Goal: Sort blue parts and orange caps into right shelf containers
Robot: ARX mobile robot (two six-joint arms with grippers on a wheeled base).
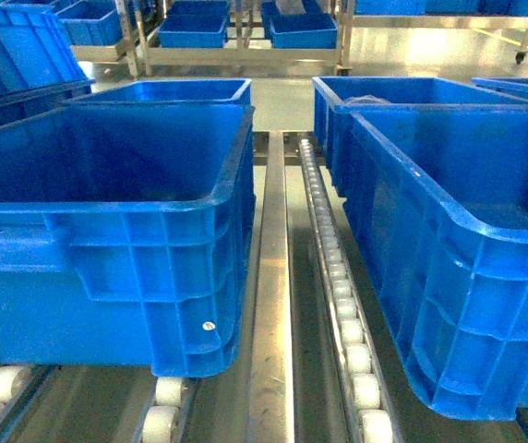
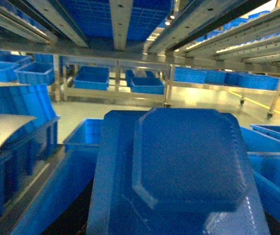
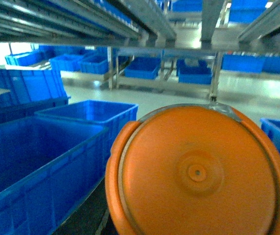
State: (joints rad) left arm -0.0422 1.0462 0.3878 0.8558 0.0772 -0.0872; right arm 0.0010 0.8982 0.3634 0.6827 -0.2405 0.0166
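No brand, label or writing can be read on anything in view. In the left wrist view a blue part (image 2: 179, 171) fills the frame right against the camera, a smooth bright-blue block with a raised octagonal face turned toward the lens; its long axis cannot be told. In the right wrist view an orange cap (image 3: 198, 171) sits equally close, its flat round top with a small central dimple facing the lens, its axis running along the line of sight. No fingers show, but each gripper is pinching the part in front of it. Beyond both parts stand containers (image 1: 107, 175) on the right shelf (image 1: 333, 268) with white rollers.
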